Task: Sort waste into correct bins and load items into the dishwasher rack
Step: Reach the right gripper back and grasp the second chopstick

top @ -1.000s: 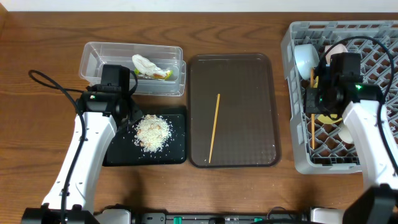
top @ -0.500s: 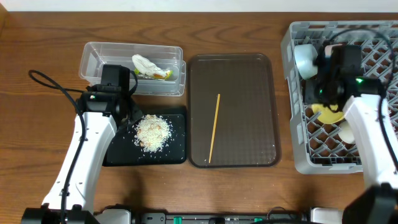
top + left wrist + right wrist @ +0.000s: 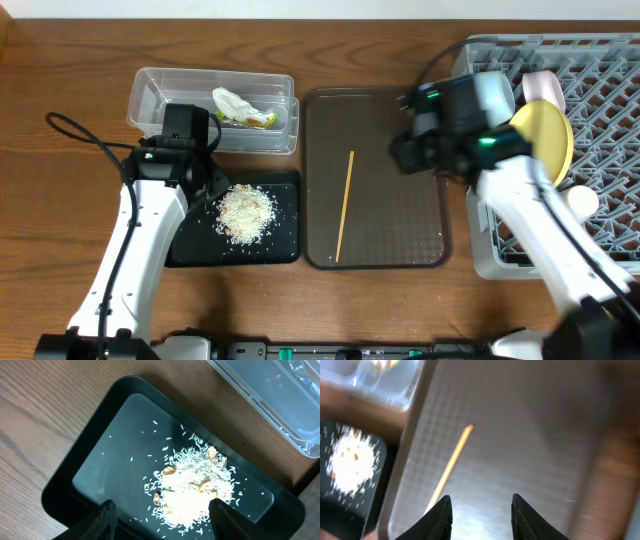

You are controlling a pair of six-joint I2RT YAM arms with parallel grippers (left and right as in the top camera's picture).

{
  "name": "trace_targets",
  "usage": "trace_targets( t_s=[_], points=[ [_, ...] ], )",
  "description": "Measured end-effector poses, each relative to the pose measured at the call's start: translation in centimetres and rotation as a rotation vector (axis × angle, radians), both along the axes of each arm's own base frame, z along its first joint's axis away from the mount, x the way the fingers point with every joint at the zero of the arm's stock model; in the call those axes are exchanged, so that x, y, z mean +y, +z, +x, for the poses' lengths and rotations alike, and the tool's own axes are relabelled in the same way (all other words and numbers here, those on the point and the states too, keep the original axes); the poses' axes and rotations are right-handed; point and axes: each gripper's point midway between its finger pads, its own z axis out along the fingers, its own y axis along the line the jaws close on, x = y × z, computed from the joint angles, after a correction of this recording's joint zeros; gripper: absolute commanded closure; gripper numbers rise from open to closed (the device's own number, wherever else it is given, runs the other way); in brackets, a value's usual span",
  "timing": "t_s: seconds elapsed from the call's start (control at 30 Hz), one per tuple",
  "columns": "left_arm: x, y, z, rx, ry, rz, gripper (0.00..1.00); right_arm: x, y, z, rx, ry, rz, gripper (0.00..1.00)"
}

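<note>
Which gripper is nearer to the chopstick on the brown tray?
Right. The right gripper hovers over the brown tray beside the chopstick; the left gripper is over the black tray.

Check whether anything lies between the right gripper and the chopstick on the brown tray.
Nothing visible does. The right gripper hangs open above the brown tray, and the chopstick lies alone on it, with only bare tray surface between them.
</note>
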Motion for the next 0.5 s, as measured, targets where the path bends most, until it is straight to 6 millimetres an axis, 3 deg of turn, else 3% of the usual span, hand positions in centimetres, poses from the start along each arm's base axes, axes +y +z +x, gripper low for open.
trace_targets(
  t_s=[0.3,0.5],
  points=[
    [0.0,0.0,0.0,0.0,0.0,0.0,0.38,7.3,-8.6,-1.7,0.125,0.049,-0.078,0.64],
    [0.0,0.0,0.0,0.0,0.0,0.0,0.38,8.8,-13.3,-3.2,0.207,0.01,-0.137,0.7]
  ],
)
